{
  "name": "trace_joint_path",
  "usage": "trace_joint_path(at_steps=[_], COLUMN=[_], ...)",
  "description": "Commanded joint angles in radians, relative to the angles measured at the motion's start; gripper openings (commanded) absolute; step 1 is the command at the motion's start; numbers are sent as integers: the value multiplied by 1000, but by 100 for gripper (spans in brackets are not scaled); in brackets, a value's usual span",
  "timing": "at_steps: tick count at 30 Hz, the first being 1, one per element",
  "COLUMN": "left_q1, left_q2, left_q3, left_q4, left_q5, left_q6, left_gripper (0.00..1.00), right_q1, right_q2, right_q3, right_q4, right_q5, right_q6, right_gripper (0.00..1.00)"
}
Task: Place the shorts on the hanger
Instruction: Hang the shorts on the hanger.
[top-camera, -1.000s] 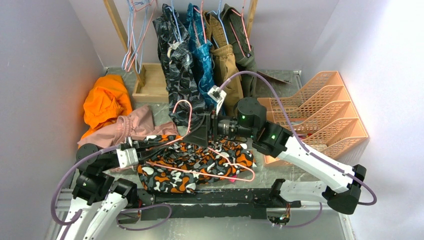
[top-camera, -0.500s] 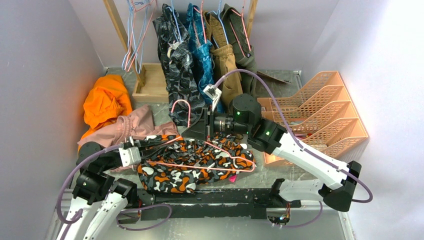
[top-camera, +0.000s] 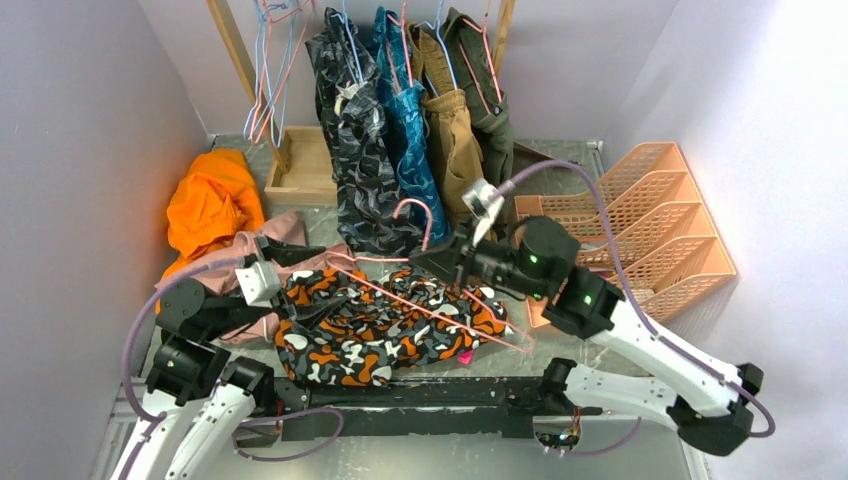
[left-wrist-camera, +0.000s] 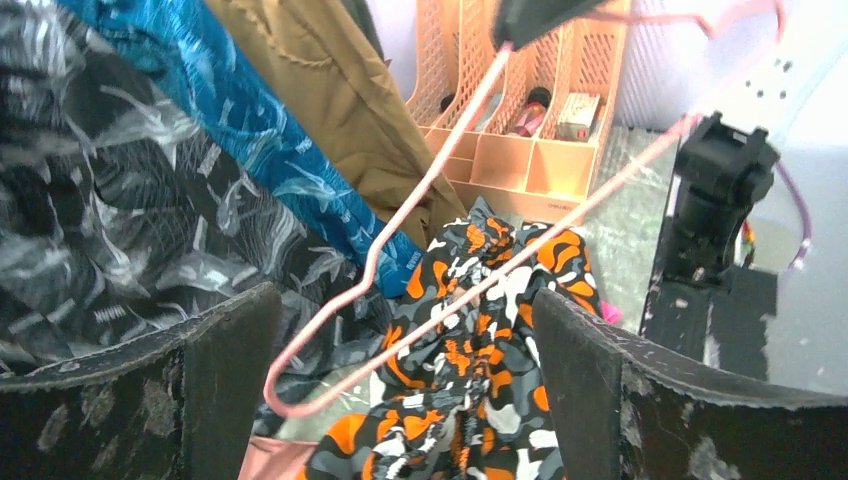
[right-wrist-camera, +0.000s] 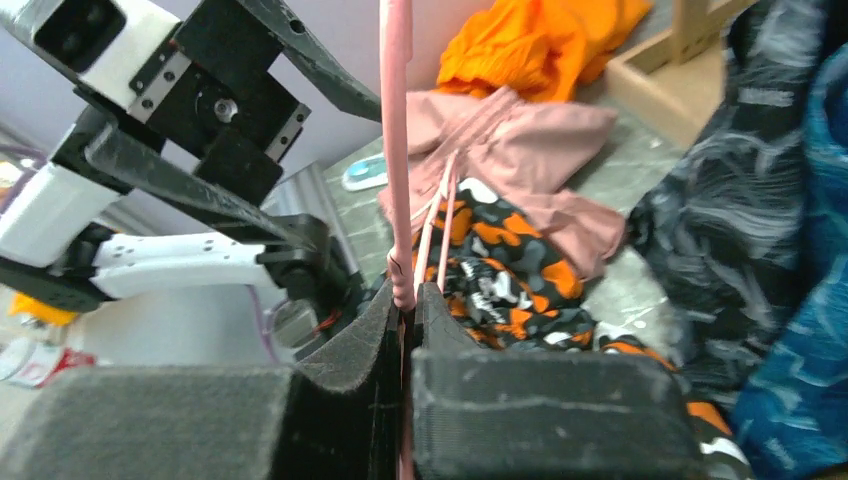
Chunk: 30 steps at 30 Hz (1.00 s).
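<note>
The camouflage shorts (top-camera: 390, 325) lie bunched on the table between the arms, also seen in the left wrist view (left-wrist-camera: 500, 330) and the right wrist view (right-wrist-camera: 500, 270). The pink wire hanger (top-camera: 415, 215) is tilted above them, its long wires crossing over the fabric toward the right. My right gripper (top-camera: 445, 262) is shut on the hanger (right-wrist-camera: 397, 150) near its neck, pads (right-wrist-camera: 440, 330) pinching the wire. My left gripper (top-camera: 300, 275) stands wide open at the shorts' left end, holding nothing; the hanger's corner (left-wrist-camera: 290, 405) shows between its fingers (left-wrist-camera: 650, 400).
Several garments (top-camera: 400, 110) hang on a rack at the back, with spare wire hangers (top-camera: 270, 70) to their left. A wooden tray (top-camera: 305, 165), an orange garment (top-camera: 210, 200) and dusty-pink shorts (top-camera: 265, 250) lie at the left. An orange file sorter (top-camera: 650, 230) stands at the right.
My right gripper has shut on the hanger and moved right, carrying its hook rightward. My left gripper has opened wide and let go.
</note>
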Motion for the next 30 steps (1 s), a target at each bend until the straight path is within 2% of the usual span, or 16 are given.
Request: trace_joint_path(at_steps=[1, 3, 6, 12, 16, 20, 28, 30], left_q1=[0, 0, 0, 0, 0, -12, -98, -117], left_q2=[11, 28, 74, 198, 275, 316, 400, 426], left_q3=[15, 9, 12, 117, 171, 182, 181, 182], left_q4=[20, 42, 112, 167, 142, 95, -18, -45], left_q5=[-119, -118, 13, 322, 451, 509, 454, 428], left_q6=[-273, -363, -402, -322, -257, -183, -55, -27], left_gripper=[99, 99, 99, 99, 99, 99, 100, 95], right_q1=[-5, -5, -4, -5, -5, -6, -6, -5], right_q2=[-165, -225, -272, -231, -213, -177, -86, -76], right_q3=[-237, -343, -445, -407, -411, -380, -313, -308], right_q4=[223, 359, 524, 468, 497, 486, 433, 441], right_q5=[109, 70, -17, -158, -218, -260, -348, -358], right_q6=[-88, -65, -51, -114, -90, -72, -82, -83], right_gripper=[0, 0, 0, 0, 0, 0, 0, 0])
